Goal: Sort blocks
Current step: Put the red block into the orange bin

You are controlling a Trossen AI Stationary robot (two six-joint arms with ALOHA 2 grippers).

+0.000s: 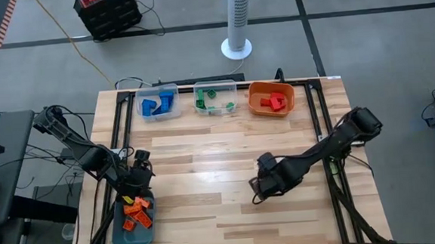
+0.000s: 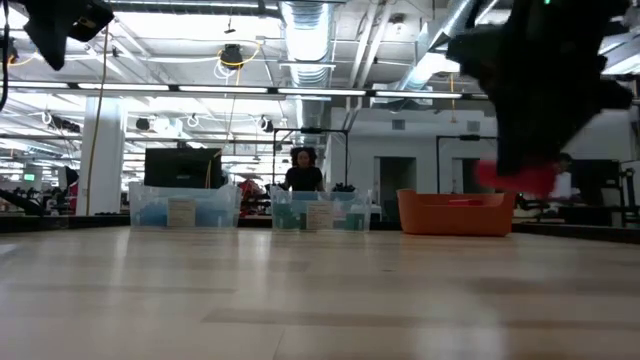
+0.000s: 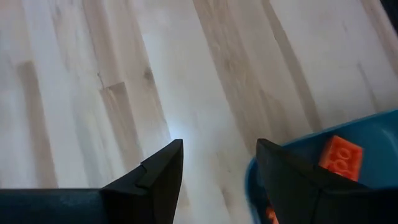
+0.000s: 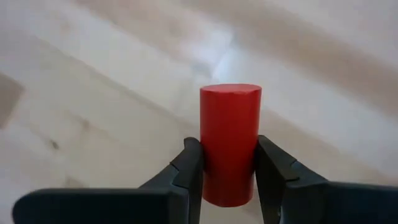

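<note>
My right gripper [image 4: 228,163] clenches a red plastic cylinder block [image 4: 229,140] above mid-table. My left gripper [image 3: 217,165] hangs open over the teal tray [image 1: 120,232] of orange bricks [image 1: 137,212]. Far bins already hold blocks; several remain.

Grey floor [image 1: 349,46], possibly 1 fan [image 1: 238,22]

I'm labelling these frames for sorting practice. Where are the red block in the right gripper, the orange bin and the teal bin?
red block [image 4: 229,143]: right wrist view, middle of its side.
orange bin [image 1: 256,104]: high view, left rim.
teal bin [image 1: 118,232]: high view, left wall.
</note>
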